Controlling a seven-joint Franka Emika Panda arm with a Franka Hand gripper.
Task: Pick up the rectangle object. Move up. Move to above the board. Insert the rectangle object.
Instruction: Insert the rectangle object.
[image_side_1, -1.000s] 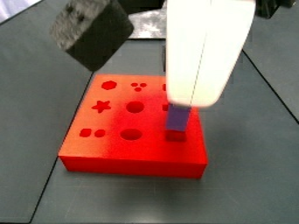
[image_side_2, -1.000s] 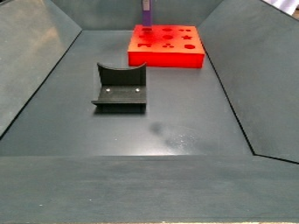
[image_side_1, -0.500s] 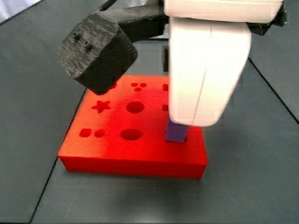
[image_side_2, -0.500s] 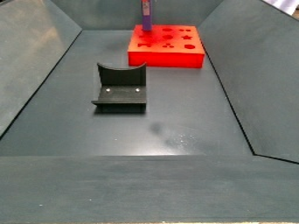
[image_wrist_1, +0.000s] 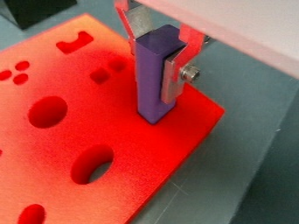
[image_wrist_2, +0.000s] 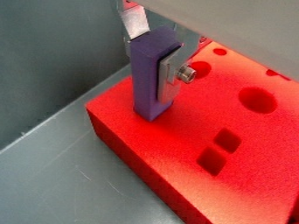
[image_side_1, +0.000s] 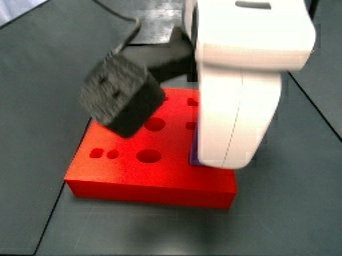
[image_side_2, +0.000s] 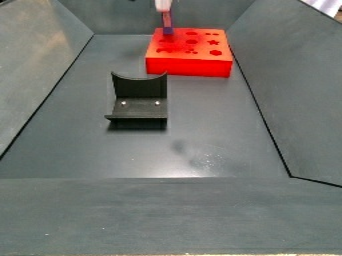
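The gripper (image_wrist_1: 156, 61) is shut on the purple rectangle object (image_wrist_1: 155, 87), with a silver finger (image_wrist_1: 176, 74) on each side of it. The bar stands upright with its lower end at the top of the red-orange board (image_wrist_1: 70, 131), close to a corner. Both wrist views show this: the gripper (image_wrist_2: 152, 57) holds the bar (image_wrist_2: 146, 87) over the board (image_wrist_2: 233, 175). In a side view the white gripper body (image_side_1: 241, 90) covers the bar above the board (image_side_1: 147, 178). In a side view the board (image_side_2: 194, 55) lies at the far end.
The dark fixture (image_side_2: 138, 100) stands on the grey floor in front of the board. Sloping grey walls (image_side_2: 47, 70) close in the floor. A dark blocky part on the arm (image_side_1: 123, 92) hangs over the board. Round and square cut-outs (image_wrist_2: 222, 149) lie beside the bar.
The gripper has come down with the bar. The stretch of bar showing below the gripper body has shrunk to almost nothing in the side view.
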